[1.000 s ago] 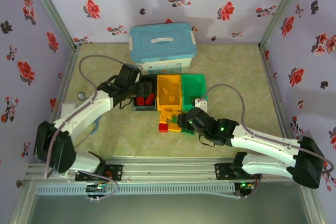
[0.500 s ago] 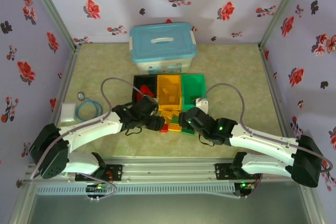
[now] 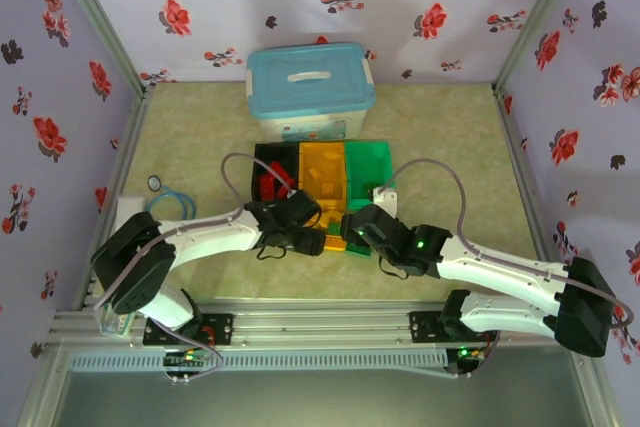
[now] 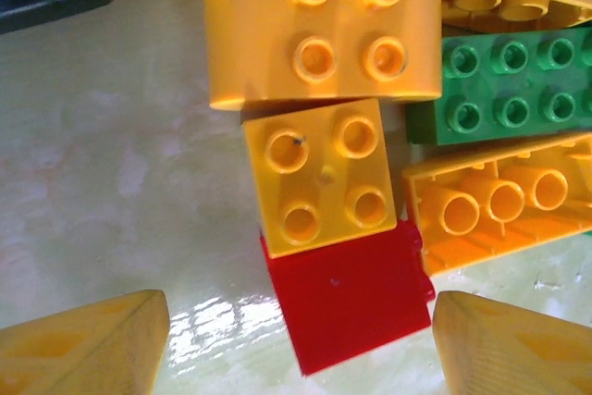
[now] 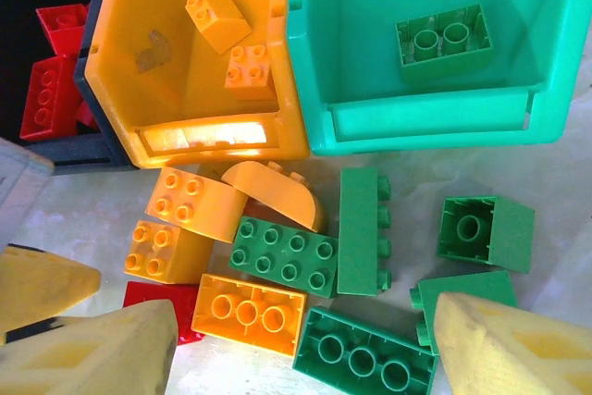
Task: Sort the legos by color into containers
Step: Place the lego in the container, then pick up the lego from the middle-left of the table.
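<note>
Several loose legos (image 3: 330, 243) lie on the table in front of three containers: a black bin (image 3: 270, 159), an orange-yellow bin (image 3: 322, 159) and a green bin (image 3: 370, 155). My left gripper (image 3: 312, 239) hangs open low over the pile's left end. In the left wrist view a red brick (image 4: 347, 298) lies between its fingertips (image 4: 88, 344), under a yellow square brick (image 4: 319, 178). My right gripper (image 3: 350, 231) is open above the pile's right part, over an overturned green brick (image 5: 365, 353) and an overturned orange brick (image 5: 248, 312). Red bricks (image 5: 51, 71) sit in the black bin, one green brick (image 5: 442, 39) in the green bin.
A white box with a light-blue lid (image 3: 310, 87) stands behind the bins. A coil of blue cable (image 3: 165, 212) and a white pad (image 3: 128, 215) lie at the left. Flowered walls close in three sides. The two grippers are close together over the pile.
My left arm has swung from over the black bin down and right to the loose pile in front of the bins. The right arm has hardly moved.
</note>
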Motion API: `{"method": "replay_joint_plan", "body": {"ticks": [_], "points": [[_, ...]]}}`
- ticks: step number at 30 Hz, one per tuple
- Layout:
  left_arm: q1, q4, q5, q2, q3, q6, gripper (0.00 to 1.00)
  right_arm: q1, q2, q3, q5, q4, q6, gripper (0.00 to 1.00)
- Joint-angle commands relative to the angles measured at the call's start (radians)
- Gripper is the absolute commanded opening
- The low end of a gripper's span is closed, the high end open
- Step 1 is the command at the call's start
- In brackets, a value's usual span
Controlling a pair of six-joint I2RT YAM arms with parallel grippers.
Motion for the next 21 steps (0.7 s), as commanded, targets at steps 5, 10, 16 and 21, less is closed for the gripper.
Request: {"method": "replay_joint_plan", "body": {"ticks": [5, 10, 16, 21], "points": [[-0.023, 0.014, 0.01, 0.061, 0.046, -0.02, 0.69, -0.006, -0.048, -0.013, 0.053, -0.026, 0.034, 0.74], [-0.023, 0.009, 0.001, 0.066, 0.028, -0.027, 0.56, -0.014, -0.069, -0.036, 0.053, -0.02, 0.041, 0.74], [-0.021, -0.038, -0.067, 0.012, 0.026, -0.012, 0.37, -0.019, -0.085, -0.055, 0.05, -0.018, 0.046, 0.73], [-0.002, -0.08, -0.091, -0.055, 0.041, 0.008, 0.35, -0.021, -0.095, -0.064, 0.049, -0.015, 0.051, 0.73]]}}
